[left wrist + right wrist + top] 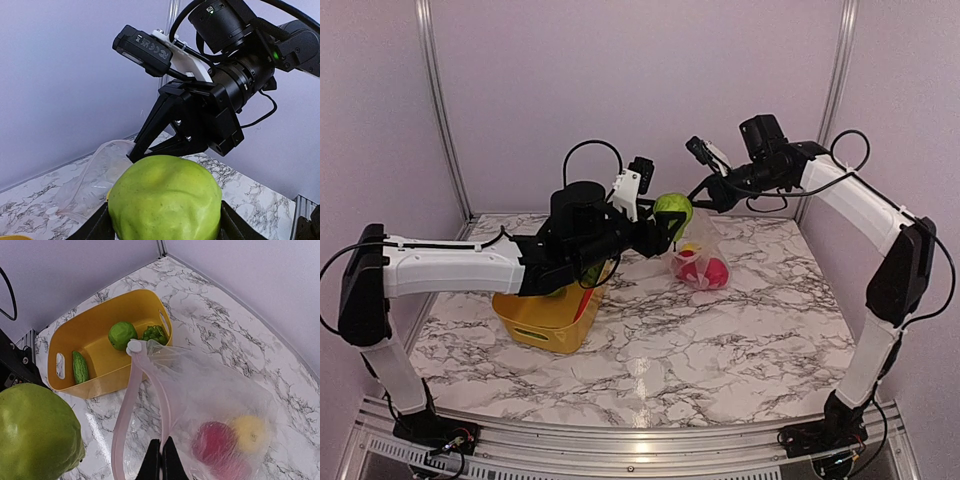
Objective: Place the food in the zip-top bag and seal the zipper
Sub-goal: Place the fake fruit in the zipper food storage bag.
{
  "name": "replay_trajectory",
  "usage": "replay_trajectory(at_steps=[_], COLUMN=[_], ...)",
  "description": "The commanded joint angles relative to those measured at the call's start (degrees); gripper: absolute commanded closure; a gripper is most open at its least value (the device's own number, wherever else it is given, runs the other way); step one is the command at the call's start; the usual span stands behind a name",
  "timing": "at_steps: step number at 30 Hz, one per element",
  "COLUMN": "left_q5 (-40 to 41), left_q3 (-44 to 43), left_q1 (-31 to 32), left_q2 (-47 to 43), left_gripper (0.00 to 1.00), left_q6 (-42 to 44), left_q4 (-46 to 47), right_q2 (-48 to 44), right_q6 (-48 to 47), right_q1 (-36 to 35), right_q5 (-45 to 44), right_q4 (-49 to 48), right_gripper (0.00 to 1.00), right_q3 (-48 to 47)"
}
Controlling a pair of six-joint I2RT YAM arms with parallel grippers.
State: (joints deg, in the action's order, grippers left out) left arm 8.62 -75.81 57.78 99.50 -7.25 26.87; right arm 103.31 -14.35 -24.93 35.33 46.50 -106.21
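Note:
My left gripper [665, 222] is shut on a big round green fruit [165, 200], one black finger on each side, and holds it in the air just left of the bag's mouth. The clear zip-top bag [215, 390] hangs from my right gripper [161, 460], which is shut on one side of the pale pink zipper [127, 410]. The mouth gapes open, with the white slider [134, 347] at its far end. Inside the bag lie two red pieces [212, 442] and a yellow piece [250, 430]. The bag's bottom [700, 268] rests on the marble table.
A yellow bin [552, 318] stands on the table under my left forearm. It holds a small round green fruit [122, 334], a knobbly green piece [155, 332] and a bumpy green gourd [80, 367]. Walls close in the back and both sides.

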Motion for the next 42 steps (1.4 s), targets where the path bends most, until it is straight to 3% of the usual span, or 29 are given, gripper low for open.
replay_trajectory(at_steps=[1, 7, 15, 18, 24, 27, 33, 42], left_q5=[3.7, 6.4, 9.4, 9.7, 17.2, 18.9, 18.0, 16.6], left_q3=[0.2, 0.3, -3.6, -4.7, -8.1, -8.5, -7.9, 3.0], left_q1=[0.3, 0.4, 1.0, 1.1, 2.5, 3.3, 4.4, 4.6], left_q2=[1.6, 5.7, 11.1, 12.5, 14.0, 12.6, 6.6, -6.5], left_gripper=[0.51, 0.5, 0.45, 0.37, 0.08, 0.01, 0.01, 0.04], left_q6=[3.4, 6.7, 11.5, 11.7, 11.4, 13.1, 13.5, 10.7], left_q4=[9.7, 14.9, 11.1, 8.6, 5.5, 6.1, 5.8, 2.0], right_q2=[-3.6, -5.4, -6.2, -6.2, -6.0, -5.8, -4.6, -3.9], right_q6=[1.8, 2.9, 2.8, 2.9, 2.9, 2.8, 2.6, 1.8], right_q1=[-0.5, -0.5, -0.5, -0.5, -0.4, -0.5, -0.2, -0.1], right_q5=[3.3, 6.0, 6.3, 6.4, 5.8, 4.8, 2.9, 2.0], right_q4=[0.5, 0.2, 0.2, 0.2, 0.0, -0.3, -0.6, -1.3], right_gripper=[1.0, 1.0, 1.0, 1.0, 1.0, 1.0, 1.0, 1.0], right_q3=[0.0, 0.7, 1.4, 1.7, 2.2, 2.7, 2.8, 3.5])
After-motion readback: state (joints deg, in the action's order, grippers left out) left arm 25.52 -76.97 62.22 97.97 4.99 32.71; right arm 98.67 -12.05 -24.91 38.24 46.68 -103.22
